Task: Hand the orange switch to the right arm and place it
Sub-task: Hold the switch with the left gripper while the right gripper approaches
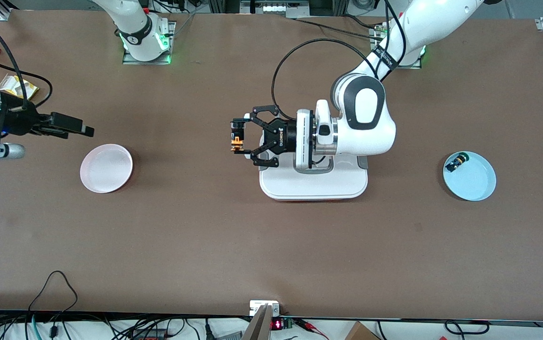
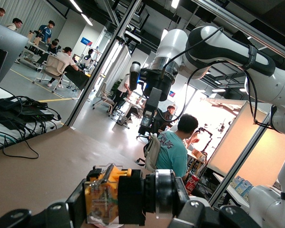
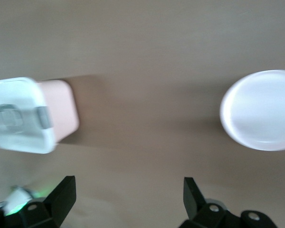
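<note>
The orange switch (image 1: 237, 143) sits clamped between the left gripper's (image 1: 239, 140) jaws above the brown table (image 1: 205, 236). The right gripper (image 1: 80, 127), jaws wide, hangs near the pink plate (image 1: 106, 168).

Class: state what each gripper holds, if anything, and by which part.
The left gripper pinches the orange switch by its two ends, over the table. The right gripper holds nothing.

The front camera hangs high over the table (image 1: 205, 245), looking down toward both arm bases. The left wrist camera looks level along its gripper, out into the room. The right wrist camera looks down close on the tabletop, sharing the white lidded box (image 1: 313, 184) (image 3: 20, 116) with the front view.
</note>
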`<state>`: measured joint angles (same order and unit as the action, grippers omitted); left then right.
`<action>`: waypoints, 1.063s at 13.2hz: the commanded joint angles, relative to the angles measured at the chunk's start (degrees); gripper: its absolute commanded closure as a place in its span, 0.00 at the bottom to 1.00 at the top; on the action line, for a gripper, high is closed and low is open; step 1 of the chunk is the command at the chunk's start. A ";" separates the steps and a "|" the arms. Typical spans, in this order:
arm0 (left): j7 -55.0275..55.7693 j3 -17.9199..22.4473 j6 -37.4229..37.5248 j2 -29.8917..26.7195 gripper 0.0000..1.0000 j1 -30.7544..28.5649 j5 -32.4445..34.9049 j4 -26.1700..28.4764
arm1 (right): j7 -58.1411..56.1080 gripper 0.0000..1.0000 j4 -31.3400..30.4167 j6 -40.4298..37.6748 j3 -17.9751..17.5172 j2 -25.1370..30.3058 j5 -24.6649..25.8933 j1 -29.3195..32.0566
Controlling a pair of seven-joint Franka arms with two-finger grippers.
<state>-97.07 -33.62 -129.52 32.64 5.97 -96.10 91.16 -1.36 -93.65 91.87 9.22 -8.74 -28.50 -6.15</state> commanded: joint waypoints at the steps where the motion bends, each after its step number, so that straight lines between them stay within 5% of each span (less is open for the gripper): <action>1: -1.90 -0.91 -0.20 -1.97 0.63 -0.70 -2.34 1.92 | -0.49 0.00 -2.83 -0.12 -0.07 -0.13 -11.18 -0.09; 3: -1.72 -1.18 -0.20 -1.97 0.63 -0.78 -2.34 1.92 | -0.31 0.00 -6.44 0.15 -0.08 -0.22 -22.35 -0.01; 7: -1.64 -1.18 -0.20 -1.97 0.63 -0.61 -3.57 1.83 | -0.14 0.00 -11.98 0.59 -0.16 -0.75 -36.24 -0.70; 14: -1.46 -1.45 -0.20 -1.97 0.63 -0.61 -3.57 1.83 | 2.76 0.00 -13.05 1.29 -0.16 -3.90 -50.58 -5.71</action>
<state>-97.07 -34.58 -129.52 32.60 5.99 -97.42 91.17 0.03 -106.27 92.35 8.98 -11.90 -75.10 -10.51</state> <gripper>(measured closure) 0.278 0.000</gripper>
